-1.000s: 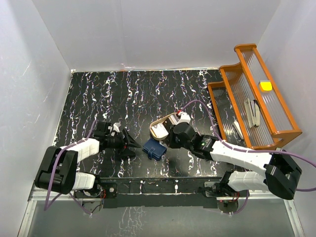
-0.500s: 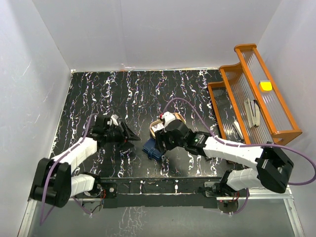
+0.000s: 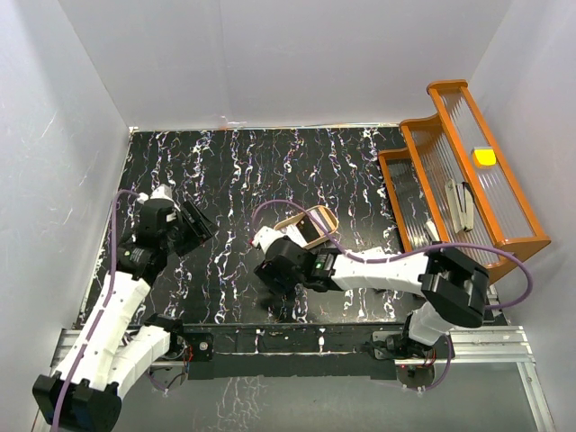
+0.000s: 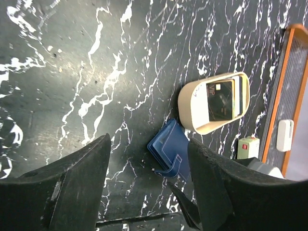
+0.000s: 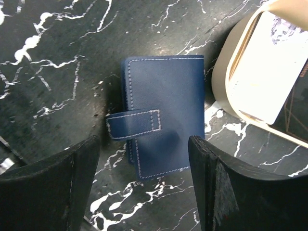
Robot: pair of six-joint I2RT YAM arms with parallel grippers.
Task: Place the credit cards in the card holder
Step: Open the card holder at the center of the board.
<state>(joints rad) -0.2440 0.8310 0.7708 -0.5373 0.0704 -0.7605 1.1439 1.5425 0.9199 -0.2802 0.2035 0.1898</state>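
The card holder, a closed navy wallet with its strap tab across the front, lies flat on the black marbled table just left of a tan tray. My right gripper hangs open right above it, one finger on each side, touching nothing. In the top view this gripper hides the card holder. Credit cards lie in the tan tray: a white one and a dark one. High over the left of the table, my left gripper is open and empty, looking down on the card holder.
An orange stepped rack stands at the right edge with a yellow object and pale items on its shelves. The tan tray sits mid-table. White walls close in the table on three sides.
My right gripper moved left from the tray to above the card holder and opened. The left arm lifted and drew back toward the left wall.
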